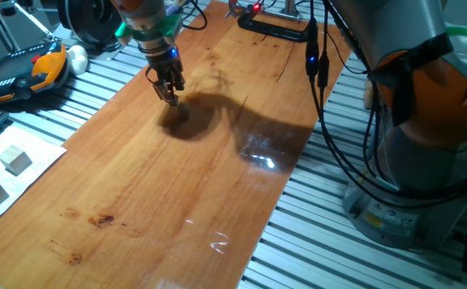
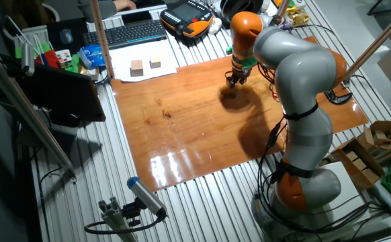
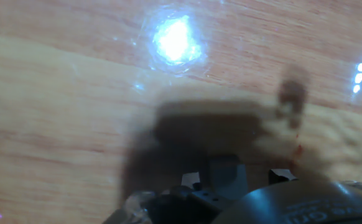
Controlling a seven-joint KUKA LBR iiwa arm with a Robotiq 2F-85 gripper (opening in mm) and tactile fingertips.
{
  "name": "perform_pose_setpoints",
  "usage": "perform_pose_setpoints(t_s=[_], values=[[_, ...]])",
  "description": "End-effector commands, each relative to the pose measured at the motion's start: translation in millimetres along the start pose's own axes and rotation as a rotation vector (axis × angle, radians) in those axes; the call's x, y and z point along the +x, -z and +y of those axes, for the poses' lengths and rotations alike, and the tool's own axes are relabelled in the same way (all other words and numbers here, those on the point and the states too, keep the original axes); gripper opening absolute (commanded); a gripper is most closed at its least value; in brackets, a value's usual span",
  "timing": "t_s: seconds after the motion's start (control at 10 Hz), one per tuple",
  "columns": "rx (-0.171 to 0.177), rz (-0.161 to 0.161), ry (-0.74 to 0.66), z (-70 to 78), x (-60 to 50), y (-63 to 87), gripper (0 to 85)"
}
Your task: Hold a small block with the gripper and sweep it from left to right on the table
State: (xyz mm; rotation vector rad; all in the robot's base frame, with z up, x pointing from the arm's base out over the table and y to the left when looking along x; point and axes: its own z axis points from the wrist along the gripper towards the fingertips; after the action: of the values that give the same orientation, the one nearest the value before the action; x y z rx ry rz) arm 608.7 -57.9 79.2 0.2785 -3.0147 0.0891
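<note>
Nearby, two pale cubes (image 1: 1,175) on paper (image 1: 25,168).

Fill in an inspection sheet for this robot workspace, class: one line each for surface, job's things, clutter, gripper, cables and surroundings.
Surface: table, a glossy reddish-brown board with knots and glare patches, lying on a ribbed grey bench.
Job's things: small block, not discernible in any view; it may be hidden at the fingertips.
Clutter: two larger wooden cubes on white paper beside the board.
Gripper: gripper low over the board's far part; part open.
Cables: black cables hanging by the arm's base.
Surroundings: keyboard, orange-and-black handheld pendant.
</note>
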Motion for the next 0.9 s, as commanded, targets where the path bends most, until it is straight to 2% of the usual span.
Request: perform_pose_setpoints(t_s=[0.0, 0.1, 0.3, 0.4, 0.8], values=[[-0.004, 0.007, -0.011, 0.5, -0.4, -1.2, 59.3], [-0.005, 0.010, -0.014, 1.5, 0.4, -5.2, 59.3], [0.008, -0.009, 0.019, 3.8, 5.2, -19.3, 59.0], [0.003, -0.012, 0.032, 5.3, 6.5, -24.3, 59.0], [0.001, -0.011, 0.052, 1.0, 5.7, -29.1, 57.7]])
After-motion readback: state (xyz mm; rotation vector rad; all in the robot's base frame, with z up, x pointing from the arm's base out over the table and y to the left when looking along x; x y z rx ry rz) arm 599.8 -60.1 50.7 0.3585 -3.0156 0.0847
